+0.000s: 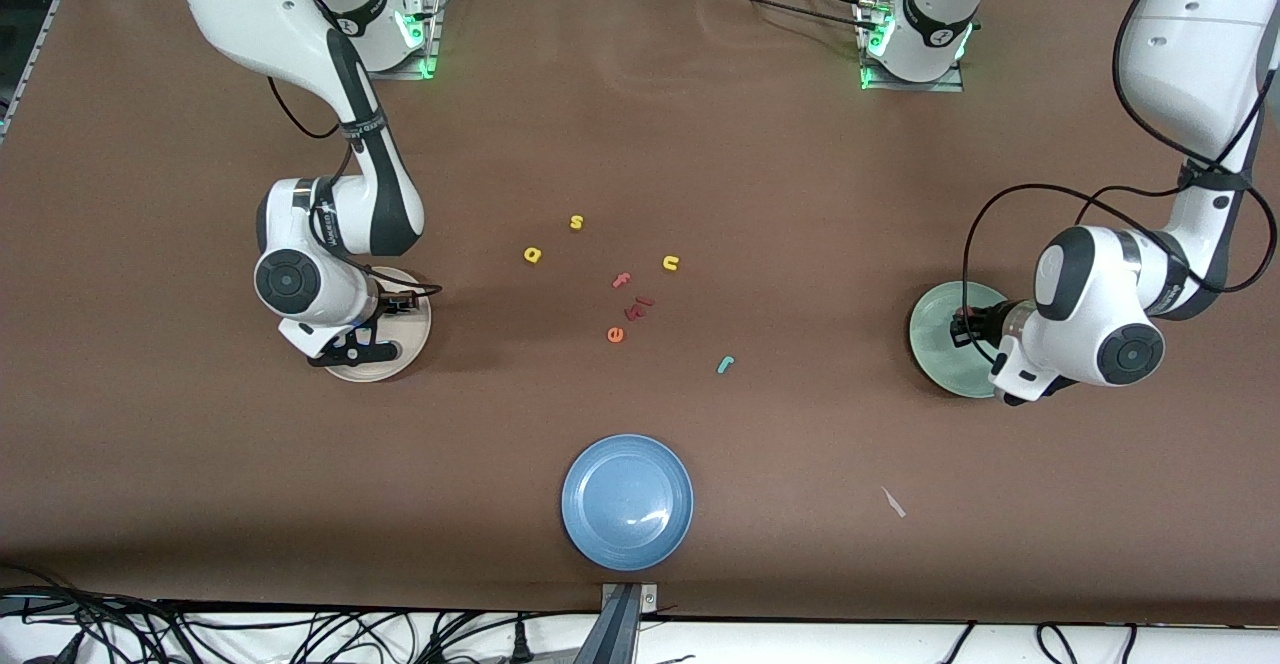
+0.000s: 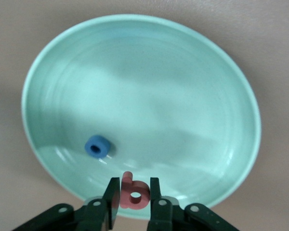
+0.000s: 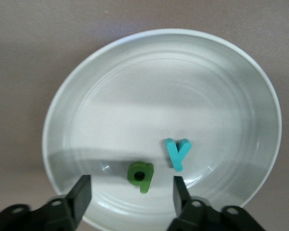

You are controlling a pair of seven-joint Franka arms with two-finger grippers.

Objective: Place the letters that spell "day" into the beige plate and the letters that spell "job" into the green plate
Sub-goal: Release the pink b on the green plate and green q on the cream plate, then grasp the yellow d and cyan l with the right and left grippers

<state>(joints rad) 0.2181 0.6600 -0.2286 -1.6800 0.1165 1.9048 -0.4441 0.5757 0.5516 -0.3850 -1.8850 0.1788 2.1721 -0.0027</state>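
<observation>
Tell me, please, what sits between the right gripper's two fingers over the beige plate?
In the right wrist view, the right gripper is open over the beige plate; the green d lies on the plate between its fingers, untouched, beside the teal y.

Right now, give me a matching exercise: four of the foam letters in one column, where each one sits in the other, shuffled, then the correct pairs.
Letters:
1. blue o
2. pinkish-red b
3. teal y
4. teal j

Places:
A. lying in the beige plate
B. on the bare table
C. between the left gripper fingers, over the green plate
D. lying loose in the green plate

Pairs: 1-D, 2-C, 3-A, 4-B
</observation>
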